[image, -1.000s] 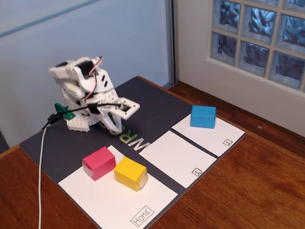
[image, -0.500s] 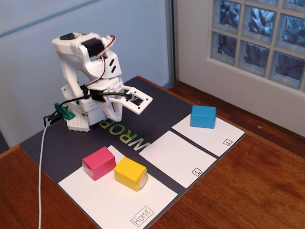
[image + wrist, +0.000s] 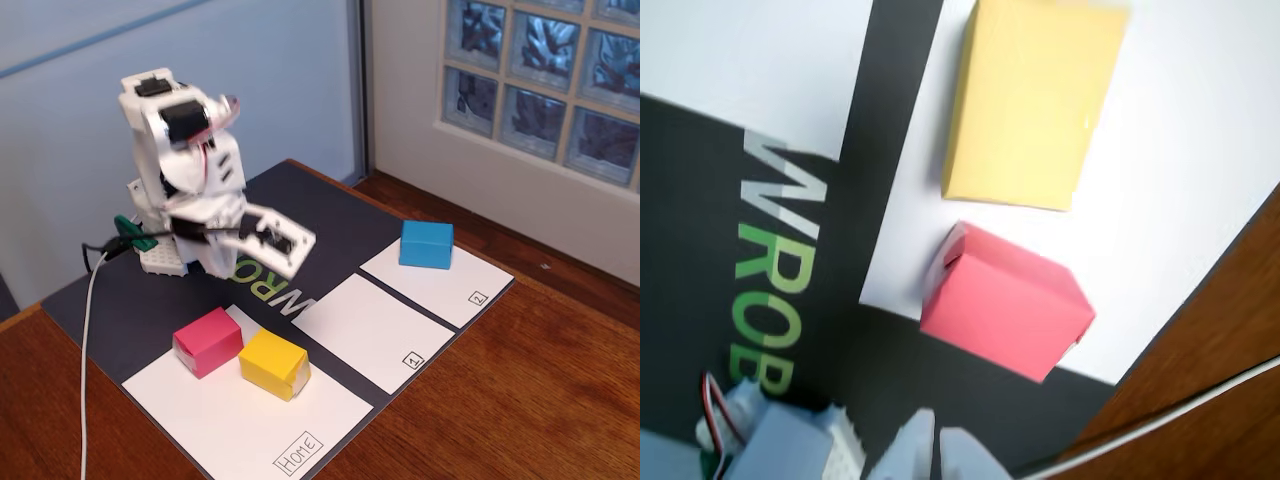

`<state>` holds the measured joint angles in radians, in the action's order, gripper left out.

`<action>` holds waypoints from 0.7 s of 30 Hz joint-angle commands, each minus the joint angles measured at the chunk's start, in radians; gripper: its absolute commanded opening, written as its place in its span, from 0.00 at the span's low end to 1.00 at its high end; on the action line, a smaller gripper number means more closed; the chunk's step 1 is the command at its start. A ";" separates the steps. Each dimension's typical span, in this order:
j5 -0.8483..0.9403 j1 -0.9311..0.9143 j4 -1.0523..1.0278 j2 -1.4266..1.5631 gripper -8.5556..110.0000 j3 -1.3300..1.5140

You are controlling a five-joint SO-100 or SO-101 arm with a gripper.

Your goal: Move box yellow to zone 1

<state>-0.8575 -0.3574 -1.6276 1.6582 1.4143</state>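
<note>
The yellow box [image 3: 273, 364] lies on the white "Home" panel [image 3: 250, 420], right of the pink block [image 3: 207, 341]. In the wrist view the yellow box [image 3: 1033, 102] is at the top and the pink block [image 3: 1005, 313] below it. Zone 1 [image 3: 373, 331] is the white panel with a boxed "1", bare, right of the boxes. My gripper [image 3: 283, 250] hangs folded above the dark mat behind the boxes, apart from both. In the wrist view my gripper [image 3: 939, 428] shows at the bottom edge with its fingers together and nothing between them.
A blue block [image 3: 426, 244] sits on the panel marked "2" [image 3: 450, 283] at the far right. The dark mat [image 3: 140, 300] lies on a wooden table [image 3: 520, 400]. A white cable [image 3: 85, 360] runs down the left. A wall and glass-block window stand behind.
</note>
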 commanded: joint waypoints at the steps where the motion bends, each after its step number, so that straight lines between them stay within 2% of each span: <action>1: 0.009 -0.011 0.008 -0.055 0.07 -0.069; 21: -0.008 0.009 0.158 -0.313 0.09 -0.190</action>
<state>-0.8606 -0.3620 -1.4895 1.3484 1.2809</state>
